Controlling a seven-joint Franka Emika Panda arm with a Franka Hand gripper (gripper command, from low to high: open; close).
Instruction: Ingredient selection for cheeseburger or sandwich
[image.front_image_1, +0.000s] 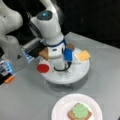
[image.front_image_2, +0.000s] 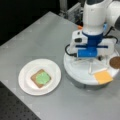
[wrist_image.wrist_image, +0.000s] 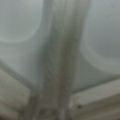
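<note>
While your end effector (image.front_image_2: 90, 58) hangs low over the white tray (image.front_image_2: 75, 71), grip state indiscernible, toast (image.front_image_2: 40, 78) with lettuce (image.front_image_2: 43, 77) sits on the plate (image.front_image_2: 25, 85) at eight o'clock; tomato (image.front_image_1: 43, 68), cheese (image.front_image_2: 103, 76), patty (image.front_image_2: 115, 62) remain.

Two toast squares (image.front_image_1: 79, 115) (image.front_image_1: 44, 53), one lettuce disc (image.front_image_1: 80, 110) (atop toast), one tomato (image.front_image_1: 43, 68), one cheese (image.front_image_1: 83, 55), one patty (image.front_image_2: 115, 62).
</note>
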